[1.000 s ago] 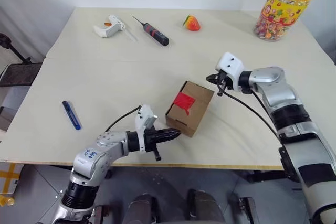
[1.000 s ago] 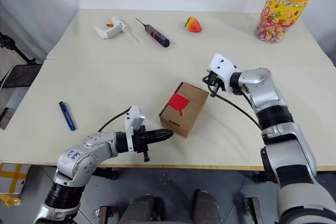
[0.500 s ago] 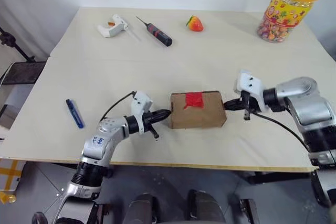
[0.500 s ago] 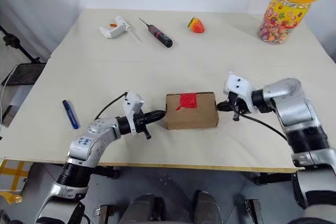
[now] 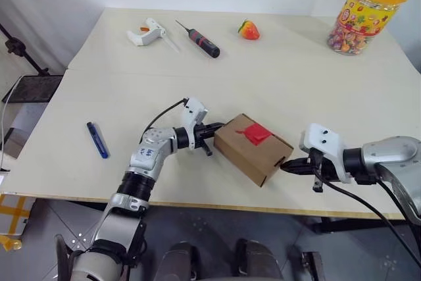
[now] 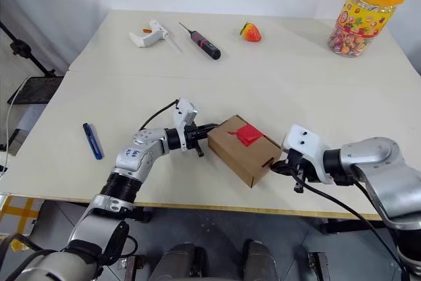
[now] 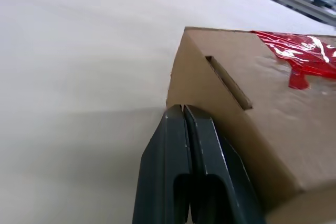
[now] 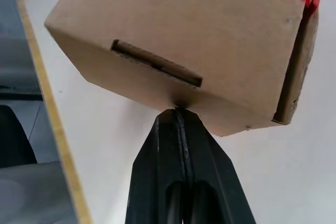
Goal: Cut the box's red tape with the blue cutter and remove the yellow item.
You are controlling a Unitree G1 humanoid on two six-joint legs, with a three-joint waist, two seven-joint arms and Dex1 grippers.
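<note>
Left claw (image 5: pixel 212 131): clenched, empty, tip against the box (image 5: pixel 253 149). Right claw (image 5: pixel 287 166): I read it clenched, touching the box's opposite end. Red tape (image 5: pixel 256 132) on top. Blue cutter (image 5: pixel 97 139): well apart, worktop (image 5: pixel 276 70) left.

1. The left arm (image 5: pixel 150 156) is shiny silver grey metal, made of round parts joined together.
2. It has small blue writing on its side.
3. A white block sits at its wrist, and a thin black cable loops over it.
4. The left gripper (image 5: pixel 217 127) has two long black fingers (image 7: pixel 181 171).
5. The right arm (image 5: pixel 388 162) is silver too, with a black band.
6. It also has a white block with two small dark dots, and black cables hang under it.
7. The right gripper (image 5: pixel 287 166) is black and pointed.
</note>
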